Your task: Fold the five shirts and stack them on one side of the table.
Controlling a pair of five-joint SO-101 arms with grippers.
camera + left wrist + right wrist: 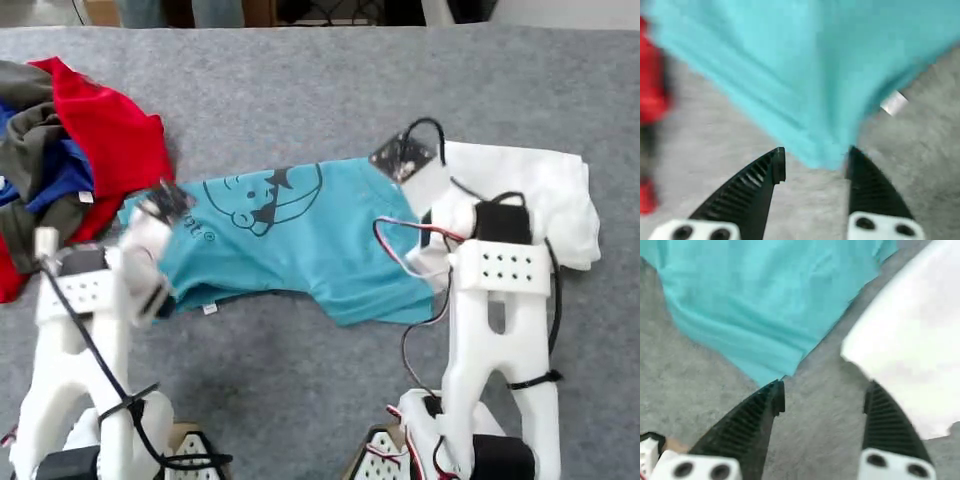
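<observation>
Left gripper (815, 162) is hanging with jaws apart, straddling the near-left edge of the teal shirt (300, 235), which is lying mid-table. Right gripper (824, 390) is hovering spread over the table (300, 90) between the teal corner and the white shirt (545, 190). Judgement: pinch both corners fully, then lift evenly.

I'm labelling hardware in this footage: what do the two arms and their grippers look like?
The left arm and right arm are white plastic. Black cables run along both; red and white wires loop by the right one's perforated plate. The left gripper and right gripper have black ribbed jaws on white bases with screw holes.
</observation>
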